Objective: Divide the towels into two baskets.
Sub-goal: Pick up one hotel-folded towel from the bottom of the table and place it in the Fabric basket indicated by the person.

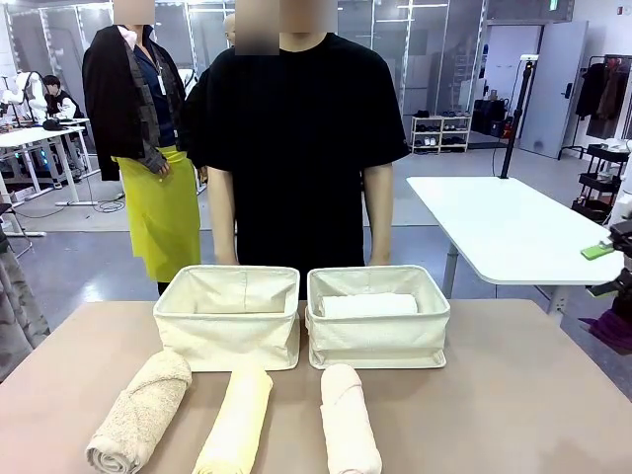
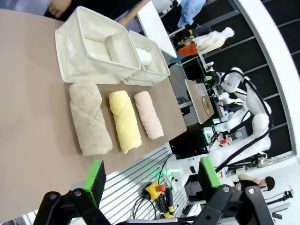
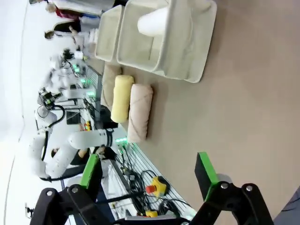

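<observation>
My left gripper (image 2: 151,177) stands wide open at the bottom of the left wrist view, nothing between its green pads. The right gripper (image 3: 147,172) is likewise spread and empty. In the front view three rolled towels lie side by side along the bottom edge on the tan table (image 1: 533,395): shaggy tan towel (image 1: 138,412) lower left, pale yellow towel (image 1: 235,423) centre, pinkish cream towel (image 1: 349,425) just right of it. Mid-frame behind them sit the left basket (image 1: 229,336) and the right basket (image 1: 377,338); the white towel (image 1: 367,304) lies in the right one. A pale tag (image 2: 70,45) on the left basket's wall is too small to read. A person (image 1: 296,148) in black stands behind the baskets, top centre
</observation>
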